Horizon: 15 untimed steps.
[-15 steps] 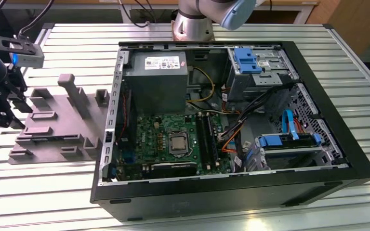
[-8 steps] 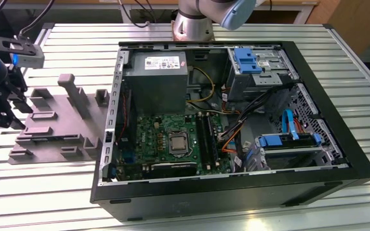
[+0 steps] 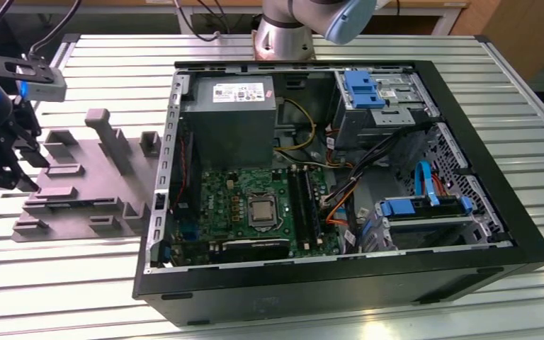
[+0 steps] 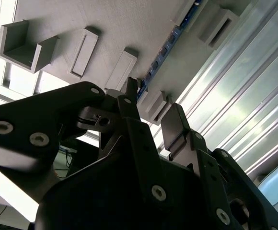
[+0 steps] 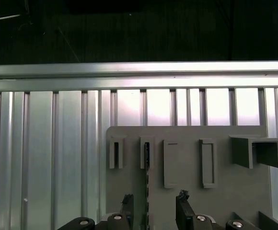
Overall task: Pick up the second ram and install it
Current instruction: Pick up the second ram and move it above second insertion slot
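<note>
Ribbed aluminium slats are forming the tabletop (image 3: pixel 64 283) on which everything is resting. The black two-fingered gripper (image 5: pixel 154 199) is hanging over this surface with its jaws standing apart and gripping nothing. Between the two fingers, the thin, flat blue-green circuit-board stick, the second ram (image 5: pixel 147 158), is standing on its long edge. It is running closer to one finger than to the other, and I cannot tell whether it is touching that finger. In the second wrist view the gripper (image 4: pixel 153 103) is straddling one end of the ram (image 4: pixel 165 48), which is stretching away across the plate.

The stick is sitting in a narrow raised slot of a flat grey plastic fixture plate (image 5: pixel 225 191) that is also carrying several other rectangular pockets and an open-sided box.

In the exterior view the gripper (image 3: pixel 3 166) is hovering at the fixture plate's (image 3: pixel 83 191) left edge, toward the exterior view's left. Well apart, toward the exterior view's right, an open black computer case (image 3: pixel 348 276) is lying on its side, showing a green motherboard (image 3: pixel 253 205) with long black slots (image 3: pixel 302 198).
</note>
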Motion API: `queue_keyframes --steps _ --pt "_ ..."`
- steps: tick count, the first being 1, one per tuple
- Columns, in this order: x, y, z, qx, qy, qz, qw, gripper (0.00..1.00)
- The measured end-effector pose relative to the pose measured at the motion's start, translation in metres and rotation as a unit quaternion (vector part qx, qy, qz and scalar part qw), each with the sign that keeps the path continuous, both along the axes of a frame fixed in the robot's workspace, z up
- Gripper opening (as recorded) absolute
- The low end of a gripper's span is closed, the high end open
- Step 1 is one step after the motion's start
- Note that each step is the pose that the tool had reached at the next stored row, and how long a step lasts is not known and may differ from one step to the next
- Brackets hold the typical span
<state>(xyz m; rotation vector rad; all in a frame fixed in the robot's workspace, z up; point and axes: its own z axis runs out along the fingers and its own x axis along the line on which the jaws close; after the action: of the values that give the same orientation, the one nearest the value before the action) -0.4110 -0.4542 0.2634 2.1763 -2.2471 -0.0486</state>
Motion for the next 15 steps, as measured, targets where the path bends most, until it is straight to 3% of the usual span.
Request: queue_keyframes --steps 15 --pt "0.0 -0.0005 -0.0056 0.0 -0.0003 0.0 1.0 0.47"
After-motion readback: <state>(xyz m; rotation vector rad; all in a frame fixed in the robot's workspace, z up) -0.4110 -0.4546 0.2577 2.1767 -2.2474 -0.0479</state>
